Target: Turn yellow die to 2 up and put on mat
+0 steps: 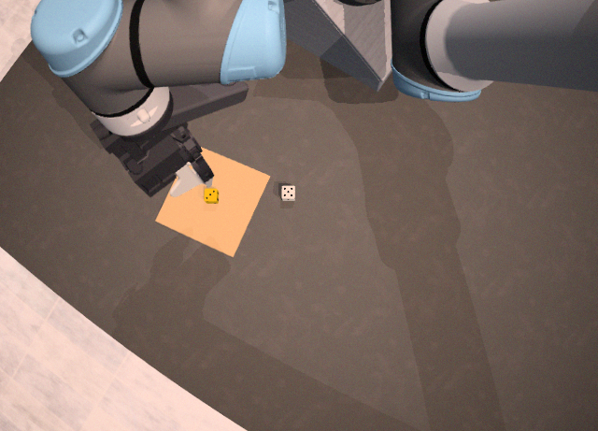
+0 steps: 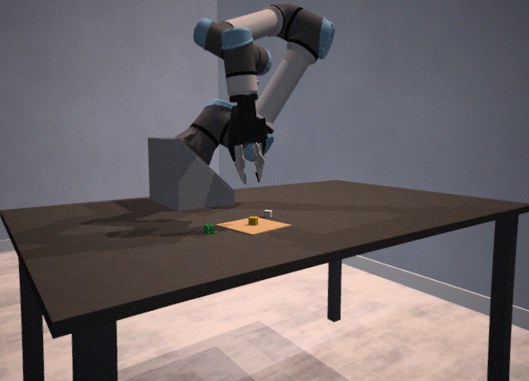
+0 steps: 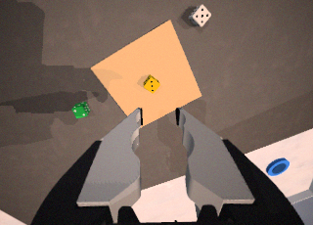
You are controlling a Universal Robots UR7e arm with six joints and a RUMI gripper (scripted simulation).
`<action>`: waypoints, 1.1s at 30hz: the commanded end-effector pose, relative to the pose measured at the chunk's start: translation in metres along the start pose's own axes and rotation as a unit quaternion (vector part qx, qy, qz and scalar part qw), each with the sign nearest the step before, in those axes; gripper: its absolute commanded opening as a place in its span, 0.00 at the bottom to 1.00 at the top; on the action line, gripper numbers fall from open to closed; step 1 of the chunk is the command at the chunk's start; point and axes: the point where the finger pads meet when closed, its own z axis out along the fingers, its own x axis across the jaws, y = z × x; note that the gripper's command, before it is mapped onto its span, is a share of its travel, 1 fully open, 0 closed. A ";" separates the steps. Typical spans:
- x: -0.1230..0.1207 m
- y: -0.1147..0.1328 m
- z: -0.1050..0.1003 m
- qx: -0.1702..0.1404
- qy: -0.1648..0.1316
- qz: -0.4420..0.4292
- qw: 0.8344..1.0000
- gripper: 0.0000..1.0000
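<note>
Top view: we record an orange mat on the dark bench, with the yellow die lying fully on it, three pips up. A white die shows five and sits on the bench just off the mat's right corner. The end effector hangs over the mat's upper left part; part of the arm covers what lies beyond it.

Exterior view: we list the end effector well above the bench, pointing down, fingers a narrow gap apart with nothing between them. Below sit the mat, the yellow die on it, the white die behind, and a green die just beside the mat's left corner.

Wrist view: we note two grey fingers framing bare bench, clenched partway and empty. Beyond them lie the mat, yellow die, green die and white die.
</note>
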 end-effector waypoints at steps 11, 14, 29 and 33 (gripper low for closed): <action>0.004 0.007 -0.005 0.011 -0.024 -0.202 0.979 0.21; 0.004 0.007 -0.006 0.012 -0.025 -0.213 0.977 0.21; 0.009 0.012 -0.009 0.023 -0.038 -0.337 0.941 0.21; 0.009 0.013 -0.009 0.025 -0.040 -0.354 0.934 0.21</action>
